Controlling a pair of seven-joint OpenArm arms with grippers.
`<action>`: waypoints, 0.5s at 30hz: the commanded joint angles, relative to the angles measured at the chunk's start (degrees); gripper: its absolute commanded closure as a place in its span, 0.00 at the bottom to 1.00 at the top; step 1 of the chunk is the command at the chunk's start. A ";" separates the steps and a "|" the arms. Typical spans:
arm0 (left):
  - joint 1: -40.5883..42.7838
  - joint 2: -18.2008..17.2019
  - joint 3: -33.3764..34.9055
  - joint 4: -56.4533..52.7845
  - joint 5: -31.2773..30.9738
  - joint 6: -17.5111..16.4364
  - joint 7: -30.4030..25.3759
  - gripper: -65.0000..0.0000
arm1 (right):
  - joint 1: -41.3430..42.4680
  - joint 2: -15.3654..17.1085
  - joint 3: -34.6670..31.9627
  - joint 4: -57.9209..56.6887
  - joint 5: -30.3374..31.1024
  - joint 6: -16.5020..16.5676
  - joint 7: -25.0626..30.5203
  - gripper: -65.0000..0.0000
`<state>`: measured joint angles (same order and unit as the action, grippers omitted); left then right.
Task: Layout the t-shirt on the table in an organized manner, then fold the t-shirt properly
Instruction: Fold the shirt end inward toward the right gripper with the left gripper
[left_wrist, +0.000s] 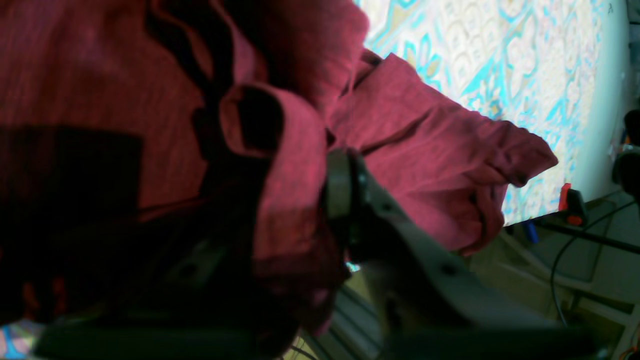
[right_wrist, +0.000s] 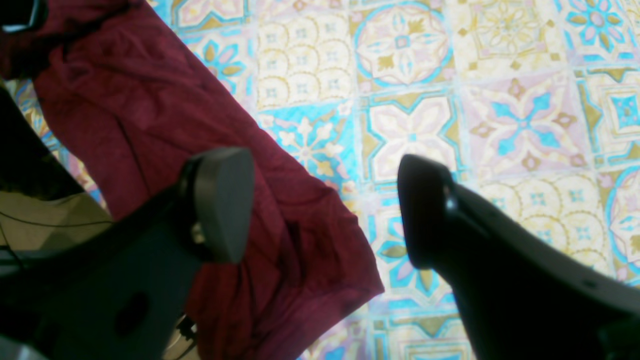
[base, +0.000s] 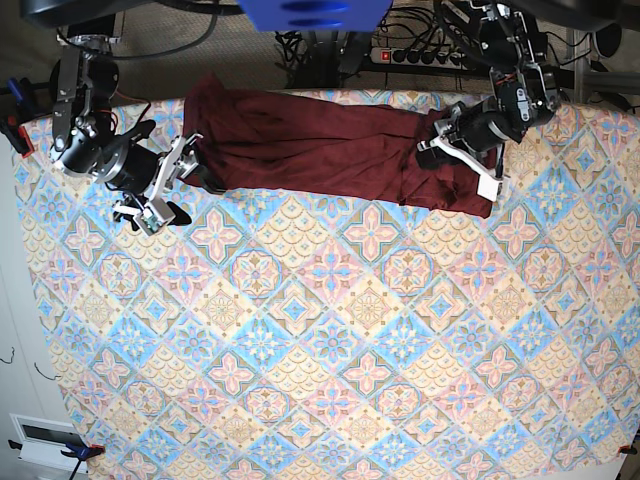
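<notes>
The dark maroon t-shirt lies stretched in a long band along the far edge of the tiled table. My left gripper sits at the shirt's right end, and in the left wrist view this gripper is shut on a bunched fold of the t-shirt. My right gripper is at the shirt's left end, well above the cloth. In the right wrist view this gripper is open, one finger over the t-shirt and the other over bare table.
A power strip with cables lies beyond the table's far edge. Clamps grip the table at its left corner and near the shirt's end. Patterned cloth spreads over the whole near part of the table.
</notes>
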<state>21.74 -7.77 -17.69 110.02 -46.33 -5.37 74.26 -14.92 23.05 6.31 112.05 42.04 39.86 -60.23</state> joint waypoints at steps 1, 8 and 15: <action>-0.33 -0.36 0.42 1.41 -1.63 -0.48 -0.63 0.76 | 0.54 0.91 0.51 1.05 0.90 0.14 1.19 0.33; -0.07 -3.17 1.30 4.93 -8.66 -0.57 -0.63 0.34 | 0.54 0.91 0.51 1.05 0.90 0.14 1.19 0.33; 0.72 -7.57 -3.54 4.84 -14.82 -0.57 -0.63 0.33 | 0.54 1.35 1.47 1.05 0.90 0.14 1.19 0.33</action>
<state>22.50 -14.79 -20.91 113.91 -60.05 -5.76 74.17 -14.92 23.22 6.94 112.05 42.17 39.88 -60.23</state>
